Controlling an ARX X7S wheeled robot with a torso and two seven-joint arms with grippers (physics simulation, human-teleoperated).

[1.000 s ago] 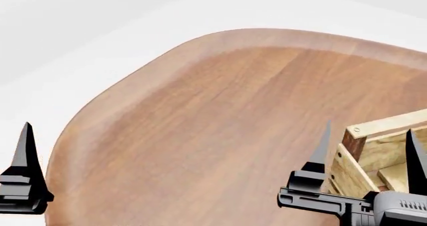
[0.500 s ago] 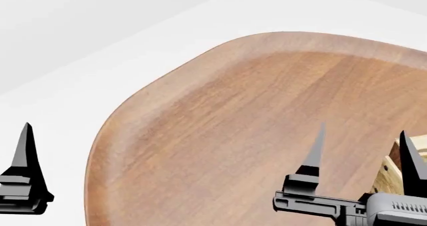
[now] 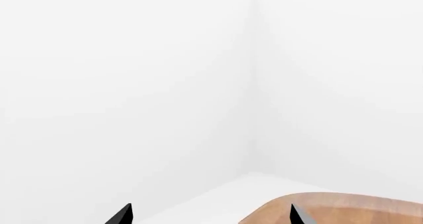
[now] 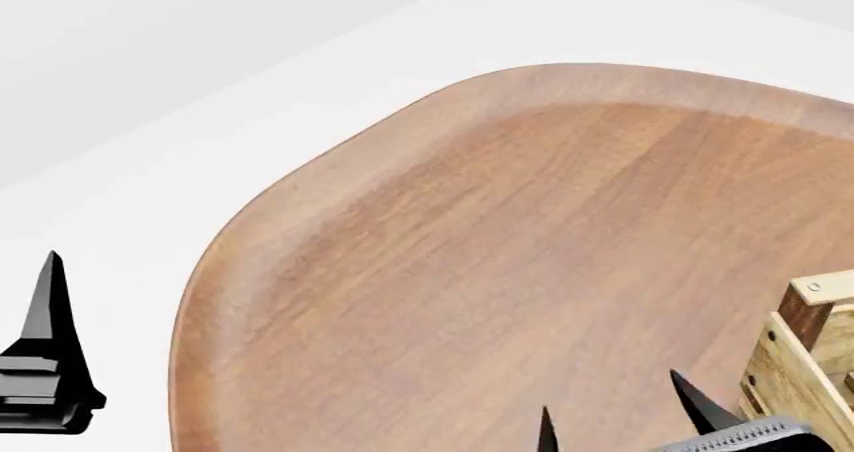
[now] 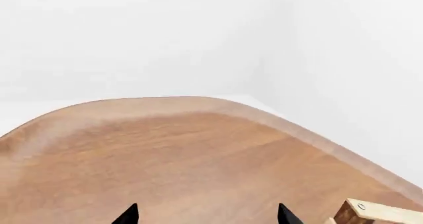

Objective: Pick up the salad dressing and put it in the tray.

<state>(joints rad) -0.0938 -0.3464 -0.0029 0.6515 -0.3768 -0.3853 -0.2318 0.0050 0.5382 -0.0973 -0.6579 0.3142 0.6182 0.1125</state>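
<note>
The salad dressing is out of view in every frame. Only one corner of the light-wood tray (image 4: 805,357) shows, with its dark brown post, at the lower right of the head view; it also shows in the right wrist view (image 5: 370,213). My right gripper (image 4: 621,422) is open and empty, low over the wooden table just left of that corner; in its wrist view (image 5: 207,215) the jaws stand wide apart over bare wood. My left gripper (image 3: 210,215) is open and empty, off the table's left edge. One of its fingers (image 4: 51,347) shows in the head view.
The rounded brown wooden table (image 4: 534,232) fills most of the head view, with its curved edge at the left and back. White floor and white walls (image 3: 132,85) surround it. The table's edge also shows in the left wrist view (image 3: 357,209).
The head view swung, sliding the table and tray rightward, then a little more tray corner came back. My right gripper has dropped low in the view, only its tips showing. The left gripper has not moved.
</note>
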